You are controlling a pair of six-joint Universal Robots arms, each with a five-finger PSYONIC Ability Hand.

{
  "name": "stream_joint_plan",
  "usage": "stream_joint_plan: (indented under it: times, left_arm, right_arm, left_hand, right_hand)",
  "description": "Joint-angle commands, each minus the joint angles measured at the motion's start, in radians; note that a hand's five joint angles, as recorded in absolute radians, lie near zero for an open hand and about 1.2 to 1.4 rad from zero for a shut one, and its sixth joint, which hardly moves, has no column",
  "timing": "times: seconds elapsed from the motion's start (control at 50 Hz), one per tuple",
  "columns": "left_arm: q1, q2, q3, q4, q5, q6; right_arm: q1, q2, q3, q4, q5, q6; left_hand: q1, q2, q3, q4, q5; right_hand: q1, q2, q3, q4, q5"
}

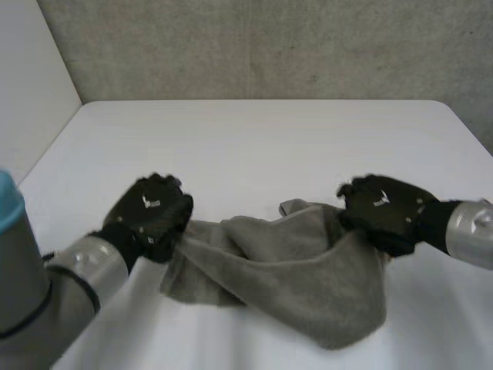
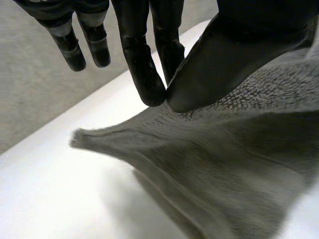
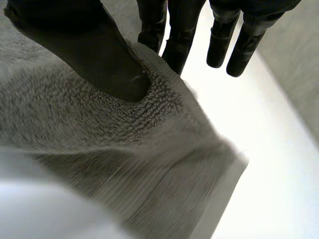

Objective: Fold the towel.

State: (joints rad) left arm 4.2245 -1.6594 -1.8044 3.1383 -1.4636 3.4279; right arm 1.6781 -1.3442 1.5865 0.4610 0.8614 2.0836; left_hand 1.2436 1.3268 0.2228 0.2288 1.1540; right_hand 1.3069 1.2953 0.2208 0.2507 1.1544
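My left hand [image 1: 152, 214] pinches one end of the towel [image 1: 285, 270] between thumb and straight fingers. My right hand [image 1: 385, 210] pinches the opposite end the same way. The towel sags crumpled between them, its lower part resting on the table [image 1: 254, 139], on the side near me.

Left robot hand [image 1: 150, 216] matte black with a small white mark on its back, right robot hand [image 1: 385, 212] likewise black and marked, fingers [image 2: 144, 74] glossy and segmented, thumbs [image 3: 99, 59] broad and smooth, forearms [image 1: 85, 270] silver-grey cylinders, light-blue cap [image 1: 8, 202] on the left arm.
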Motion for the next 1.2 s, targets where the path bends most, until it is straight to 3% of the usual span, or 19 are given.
stream_joint_plan:
  times: [0.02, 0.06, 0.08, 0.1, 0.12, 0.16, 0.2, 0.22, 0.32, 0.46, 0.6, 0.68, 0.82, 0.96, 1.1, 1.2]
  left_arm:
    - [0.075, -0.204, 0.29, 0.069, 0.002, 0.066]
    - [0.097, -0.244, 0.381, 0.086, -0.003, 0.091]
    - [0.116, -0.273, 0.473, 0.106, -0.015, 0.111]
    - [0.117, -0.273, 0.474, 0.106, -0.015, 0.111]
    - [0.118, -0.286, 0.559, 0.126, -0.027, 0.12]
    - [0.114, -0.287, 0.628, 0.158, -0.049, 0.122]
    - [0.104, -0.261, 0.68, 0.265, -0.09, 0.103]
    - [0.104, -0.261, 0.68, 0.266, -0.09, 0.103]
    - [0.106, -0.091, 0.605, 0.437, -0.081, 0.056]
    - [0.147, -0.06, 0.365, 0.477, 0.08, 0.037]
    - [0.199, -0.079, 0.107, 0.48, 0.13, 0.059]
    - [0.212, -0.129, -0.053, 0.482, 0.16, 0.123]
    - [0.215, -0.192, -0.151, 0.479, 0.154, 0.192]
    - [0.21, -0.168, -0.187, 0.463, 0.141, 0.197]
    - [0.206, -0.045, -0.228, 0.381, 0.108, 0.195]
    - [0.218, 0.05, -0.25, 0.307, 0.112, 0.194]
  right_arm:
    - [0.13, 0.082, -0.191, -0.223, 0.056, 0.09]
    - [0.167, 0.128, -0.345, -0.385, 0.193, 0.142]
    - [0.167, 0.128, -0.345, -0.386, 0.194, 0.142]
    - [0.195, 0.135, -0.421, -0.501, 0.284, 0.195]
    - [0.195, 0.135, -0.422, -0.502, 0.284, 0.196]
    - [0.235, 0.1, -0.483, -0.754, 0.425, 0.359]
    - [0.238, 0.061, -0.476, -0.856, 0.464, 0.451]
    - [0.232, 0.019, -0.455, -0.899, 0.464, 0.527]
    - [0.194, -0.009, -0.392, -0.843, 0.389, 0.615]
    - [0.178, -0.021, -0.258, -0.731, 0.234, 0.604]
    - [0.106, -0.018, -0.002, -0.736, 0.143, 0.48]
    - [0.098, -0.003, 0.099, -0.725, 0.142, 0.371]
    - [0.081, 0.034, 0.256, -0.648, 0.176, 0.188]
    - [0.066, 0.019, 0.291, -0.518, 0.186, 0.193]
    - [0.041, -0.006, 0.325, -0.444, 0.189, 0.191]
    - [-0.001, -0.133, 0.345, -0.302, 0.134, 0.176]
  left_hand:
    - [0.153, 0.069, -0.048, -0.054, 0.068]
    - [0.153, 0.069, -0.048, -0.054, 0.068]
    - [0.153, 0.069, -0.048, -0.054, 0.068]
    - [0.153, 0.069, -0.048, -0.054, 0.068]
    - [0.153, 0.069, -0.048, -0.054, 0.068]
    - [0.153, 0.069, -0.048, -0.054, 0.068]
    - [0.153, 0.069, -0.048, -0.054, 0.068]
    - [0.153, 0.069, -0.048, -0.054, 0.068]
    - [0.153, 0.069, -0.048, -0.054, 0.068]
    - [0.153, 0.069, -0.048, -0.054, 0.068]
    - [0.153, 0.069, -0.048, -0.054, 0.068]
    - [0.153, 0.069, -0.048, -0.054, 0.068]
    - [0.153, 0.069, -0.048, -0.054, 0.068]
    - [0.153, 0.069, -0.048, -0.054, 0.068]
    - [0.153, 0.069, -0.048, -0.054, 0.068]
    - [0.153, 0.069, -0.048, -0.054, 0.068]
  right_hand:
    - [0.089, 0.101, -0.046, -0.076, 0.067]
    - [0.089, 0.101, -0.046, -0.076, 0.067]
    - [0.089, 0.101, -0.046, -0.076, 0.067]
    - [0.089, 0.101, -0.046, -0.076, 0.067]
    - [0.089, 0.101, -0.046, -0.076, 0.067]
    - [0.089, 0.101, -0.046, -0.076, 0.067]
    - [0.089, 0.101, -0.046, -0.076, 0.067]
    - [0.089, 0.101, -0.046, -0.076, 0.067]
    - [0.089, 0.101, -0.046, -0.076, 0.067]
    - [0.089, 0.101, -0.046, -0.076, 0.067]
    - [0.089, 0.101, -0.046, -0.076, 0.067]
    - [0.089, 0.101, -0.046, -0.076, 0.067]
    - [0.089, 0.101, -0.046, -0.076, 0.067]
    - [0.089, 0.101, -0.046, -0.076, 0.067]
    - [0.089, 0.101, -0.046, -0.076, 0.067]
    - [0.089, 0.101, -0.046, -0.076, 0.067]
